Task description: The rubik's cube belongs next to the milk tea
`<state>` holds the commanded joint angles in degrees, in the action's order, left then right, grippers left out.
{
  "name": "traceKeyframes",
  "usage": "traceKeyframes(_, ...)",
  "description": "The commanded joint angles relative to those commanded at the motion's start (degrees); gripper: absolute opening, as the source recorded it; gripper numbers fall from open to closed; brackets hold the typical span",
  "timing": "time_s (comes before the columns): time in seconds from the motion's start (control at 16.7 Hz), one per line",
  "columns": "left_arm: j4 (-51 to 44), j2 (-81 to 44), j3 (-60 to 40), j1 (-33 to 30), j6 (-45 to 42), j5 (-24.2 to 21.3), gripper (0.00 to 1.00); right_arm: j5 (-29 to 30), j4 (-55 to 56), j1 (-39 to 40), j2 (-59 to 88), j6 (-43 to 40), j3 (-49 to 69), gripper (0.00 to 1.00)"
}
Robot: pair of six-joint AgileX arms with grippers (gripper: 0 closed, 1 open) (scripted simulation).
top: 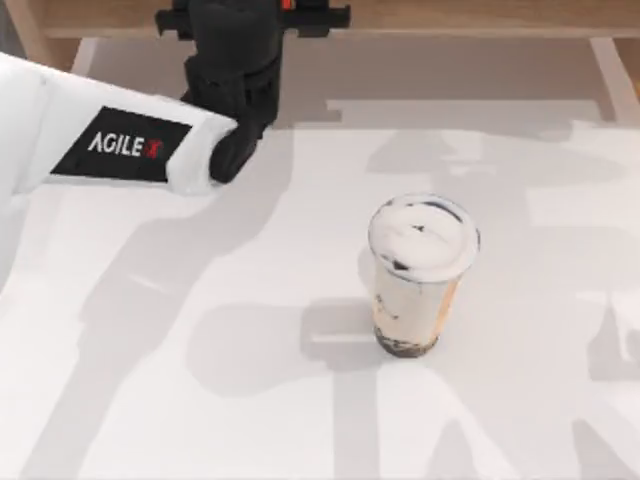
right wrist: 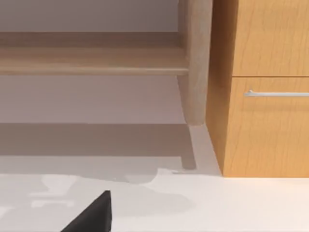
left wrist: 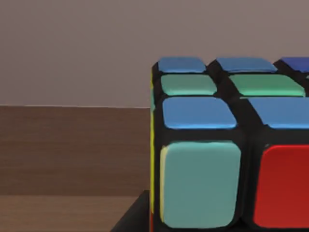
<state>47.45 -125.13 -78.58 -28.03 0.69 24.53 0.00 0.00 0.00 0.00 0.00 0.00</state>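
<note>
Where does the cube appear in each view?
Top view: likely hidden under the dark end of the left arm, at the far edge, left of the milk tea.
Left wrist view: the cube is close up, with blue and green stickers on top and brown wood behind it.
Right wrist view: faces a cabinet.
Shared landmark: the white table, in the top and right wrist views.

The left arm (top: pixel 120 145) reaches across the table's far-left corner. The milk tea (top: pixel 420 275) stands upright, well right of and nearer than the left gripper, the sole obstacle on the white table (top: pixel 200 400); bare surface surrounds it. The rubik's cube (left wrist: pixel 227 145) sits immediately ahead of the left wrist camera.
</note>
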Motion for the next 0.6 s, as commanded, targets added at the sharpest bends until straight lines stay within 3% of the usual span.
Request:
traceKeyframes(0.3, -15.01, 7.65, -5.39, 0.21, 10.11, -7.13, 0.00, 0.00, 0.00, 0.00, 0.00, 0.00, 0.00, 1.00)
traceKeyframes(0.6, -45.08, 14.28, -8.79, -1.11, 21.90, -17.00, 0.00, 0.00, 0.00, 0.00, 0.00, 0.00, 0.00, 1.00)
